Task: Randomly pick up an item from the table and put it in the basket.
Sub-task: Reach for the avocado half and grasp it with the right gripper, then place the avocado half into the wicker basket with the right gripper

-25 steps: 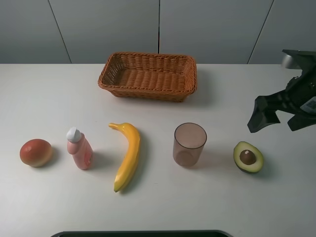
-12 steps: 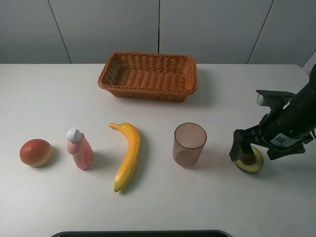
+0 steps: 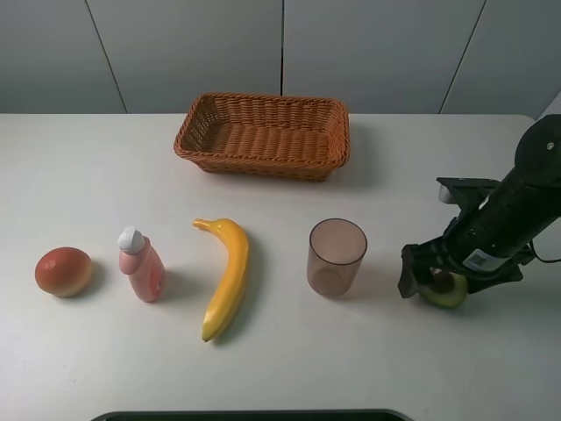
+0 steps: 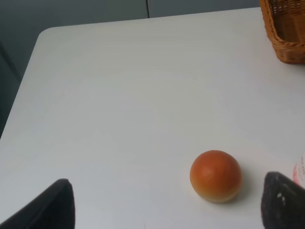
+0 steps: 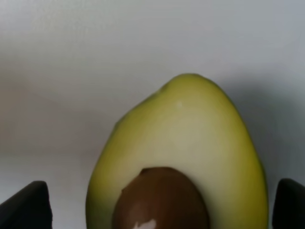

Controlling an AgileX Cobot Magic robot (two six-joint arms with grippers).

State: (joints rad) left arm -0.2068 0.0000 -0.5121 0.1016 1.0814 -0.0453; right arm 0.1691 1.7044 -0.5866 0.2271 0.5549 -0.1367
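The halved avocado [image 3: 448, 292] lies cut side up on the white table [image 3: 88, 175] at the right, mostly covered by my right gripper [image 3: 445, 279]. In the right wrist view the avocado [image 5: 190, 143] fills the middle, pit showing, with my right gripper [image 5: 157, 205] open and one dark fingertip [image 5: 24, 205] on each side of it, not touching. The wicker basket [image 3: 254, 165] stands empty at the back centre; its corner also shows in the left wrist view [image 4: 286, 33]. My left gripper [image 4: 167, 210] is open and empty above the table's left part.
From left to right along the front stand a round orange-red fruit [image 3: 63, 270], a pink bottle [image 3: 142, 263], a yellow banana [image 3: 226, 276] and a translucent brownish cup [image 3: 337, 256]. The cup stands just left of the avocado. The fruit [image 4: 215, 175] lies ahead of the left gripper.
My right arm has come down and to the left from the table's right edge onto the avocado, so its open fingers now straddle it. Nothing else has moved.
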